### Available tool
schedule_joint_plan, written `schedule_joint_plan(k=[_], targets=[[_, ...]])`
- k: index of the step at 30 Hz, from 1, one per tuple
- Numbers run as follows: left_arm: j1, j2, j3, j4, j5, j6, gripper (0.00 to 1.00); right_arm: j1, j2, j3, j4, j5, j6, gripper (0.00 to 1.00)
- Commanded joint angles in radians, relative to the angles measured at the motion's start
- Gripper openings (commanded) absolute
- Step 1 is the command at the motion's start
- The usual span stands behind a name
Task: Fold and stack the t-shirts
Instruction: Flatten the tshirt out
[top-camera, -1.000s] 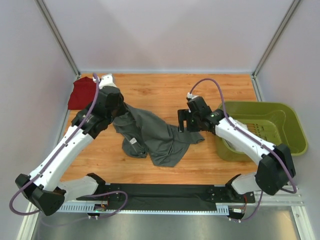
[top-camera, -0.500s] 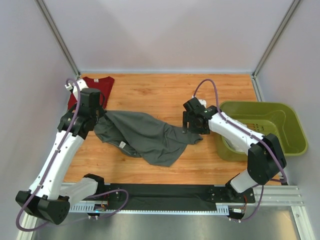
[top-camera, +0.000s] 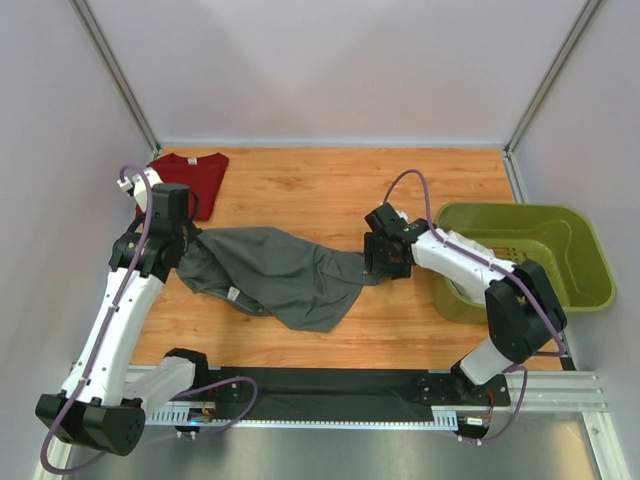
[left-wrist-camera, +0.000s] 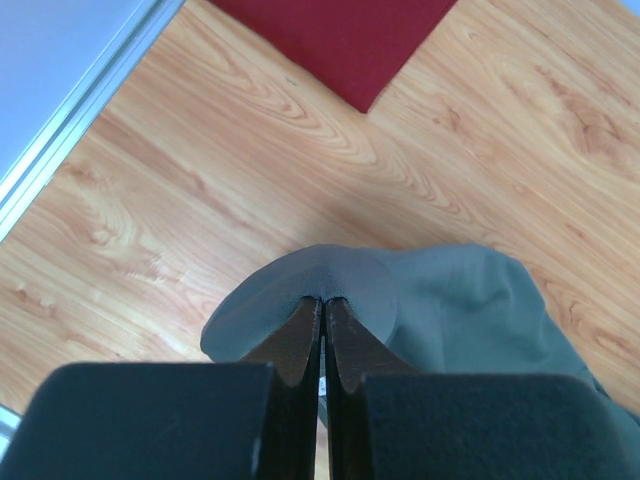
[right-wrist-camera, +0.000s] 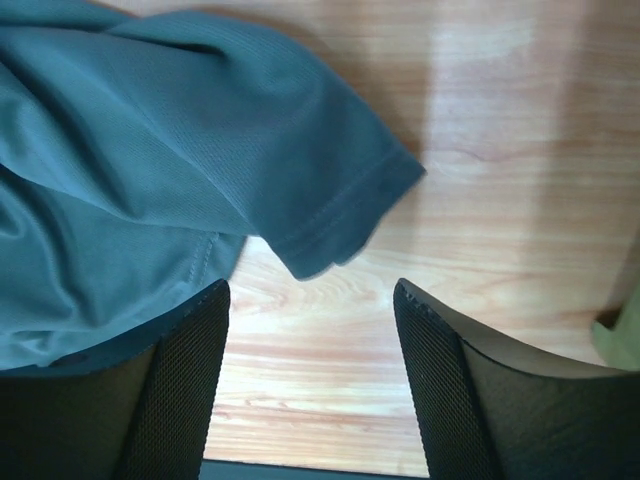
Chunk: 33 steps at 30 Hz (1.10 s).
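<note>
A dark grey t-shirt (top-camera: 285, 272) lies crumpled and stretched out across the middle of the wooden tabletop (top-camera: 300, 195), running from left to right. A small white neck label (top-camera: 232, 293) shows on its near left part.

The left hand (top-camera: 182, 252) is at the shirt's left end. In the left wrist view its two fingers (left-wrist-camera: 300, 335) are pressed tight together, with a rounded fold of grey cloth clamped between them.

The right hand (top-camera: 377, 262) is at the shirt's right end. In the right wrist view its fingers (right-wrist-camera: 185, 380) stand wide apart and grasp nothing. A short sleeve (right-wrist-camera: 340, 215) with a stitched hem lies on the wood just ahead of the gap between them. The rest of the grey cloth spreads away to the left of that view, and some of it passes behind the left finger. Whether it touches the cloth there cannot be told.

A dark red t-shirt (top-camera: 188, 178) lies flat in the far left corner of the tabletop, near the grey shirt's left end but apart from it. An olive-green plastic basket (top-camera: 585, 270) sits at the right edge of the tabletop, just right of the right hand's arm.
</note>
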Motion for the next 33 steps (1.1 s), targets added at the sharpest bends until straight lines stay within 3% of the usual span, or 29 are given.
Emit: schedule_joint_plan(k=[1, 7, 14, 23, 29, 33], targets=[[0.008, 0.002, 0.006, 0.013, 0.007, 0.028, 0.00, -0.002, 0.044, 0.021, 0.084, -0.020, 0.005, 0.63], [0.009, 0.027, 0.026, 0.016, 0.004, 0.047, 0.00, -0.002, 0.104, 0.071, 0.080, -0.014, -0.015, 0.52], [0.015, 0.041, 0.044, 0.024, 0.001, 0.053, 0.00, -0.002, 0.098, 0.146, -0.010, 0.064, -0.055, 0.00], [0.058, 0.090, 0.201, 0.033, -0.008, 0.146, 0.00, -0.034, 0.045, 0.326, -0.129, 0.184, -0.144, 0.00], [0.222, 0.156, 0.438, 0.111, 0.066, 0.237, 0.00, -0.238, -0.015, 0.666, -0.126, 0.130, -0.297, 0.00], [0.242, 0.217, 0.582, 0.162, 0.067, 0.289, 0.00, -0.290, 0.009, 0.898, -0.109, 0.127, -0.423, 0.00]])
